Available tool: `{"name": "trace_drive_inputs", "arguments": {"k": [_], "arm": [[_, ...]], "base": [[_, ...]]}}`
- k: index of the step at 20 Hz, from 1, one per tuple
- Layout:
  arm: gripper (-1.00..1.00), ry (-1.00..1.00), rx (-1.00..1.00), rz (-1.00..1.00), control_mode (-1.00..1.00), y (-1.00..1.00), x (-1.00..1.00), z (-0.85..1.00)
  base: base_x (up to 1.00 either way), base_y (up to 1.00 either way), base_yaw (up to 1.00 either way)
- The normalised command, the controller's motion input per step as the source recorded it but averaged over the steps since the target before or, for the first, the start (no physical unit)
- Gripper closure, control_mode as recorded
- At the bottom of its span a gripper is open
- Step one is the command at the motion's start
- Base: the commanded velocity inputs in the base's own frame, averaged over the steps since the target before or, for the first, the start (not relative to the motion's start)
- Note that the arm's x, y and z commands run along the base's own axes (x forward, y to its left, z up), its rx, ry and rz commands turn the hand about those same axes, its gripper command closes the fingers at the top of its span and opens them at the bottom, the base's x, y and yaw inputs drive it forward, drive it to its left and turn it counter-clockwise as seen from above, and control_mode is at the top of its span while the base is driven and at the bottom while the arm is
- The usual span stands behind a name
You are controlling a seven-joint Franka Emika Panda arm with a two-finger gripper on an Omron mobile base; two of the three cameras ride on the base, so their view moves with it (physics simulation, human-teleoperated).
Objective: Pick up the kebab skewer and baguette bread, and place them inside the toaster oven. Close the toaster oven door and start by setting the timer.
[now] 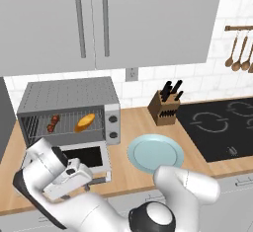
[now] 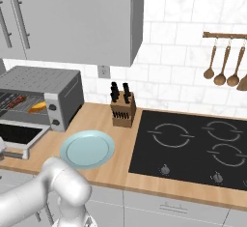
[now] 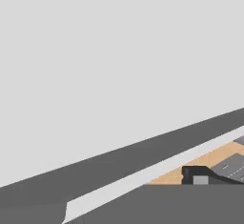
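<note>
We see the kebab skewer (image 1: pixel 53 123) and the baguette bread (image 1: pixel 85 122) already lying side by side on the wire rack inside the toaster oven (image 1: pixel 69 97), the skewer to the left and the bread to the right. The round blue plate (image 1: pixel 155 152) on the desk (image 1: pixel 128 127) is bare. So we judge the loading step done and the closing step to be the one in hand.

The toaster oven door (image 1: pixel 89 157) hangs dropped open, lying flat out over the desk in front of the oven mouth, its dark glass facing up. Our arm is bent low at the front left, with the hand close to the outer edge of the door. The tool (image 3: pixel 200 178) shows only one dark fingertip low in the hand view, so we cannot tell whether it is open or closed, and we see nothing held in it.

Next, we think, the hand must get under or behind the door's free edge and swing it up until it meets the oven front. After that the timer knob on the right-hand panel (image 1: pixel 112 123) needs turning
</note>
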Motion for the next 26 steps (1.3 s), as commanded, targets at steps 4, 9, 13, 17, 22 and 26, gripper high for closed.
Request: {"name": "trace_drive_inputs", "arguments": {"k": [4, 9, 13, 17, 22, 26], "arm": [[-1.00, -0.27, 0.04, 0.00, -1.00, -0.17, 0.80, -0.31], [-1.00, -0.40, 0.10, 0.00, -1.00, -0.17, 0.88, -0.43], [-1.00, -0.47, 0.16, 0.00, -1.00, -0.31, 1.00, -0.24], [-1.00, -0.52, 0.20, 0.00, -1.00, -0.37, 1.00, -0.23], [-1.00, -0.58, 0.22, 0.05, -1.00, -0.45, 1.00, -0.26], [-1.00, -0.54, 0.22, 0.11, -1.00, -0.54, 1.00, -0.14]], "base": [[0.00, 0.00, 0.00], [0.00, 0.00, 0.00], [0.00, 0.00, 0.00], [0.00, 0.00, 0.00], [0.00, 0.00, 0.00], [0.00, 0.00, 0.00]]}}
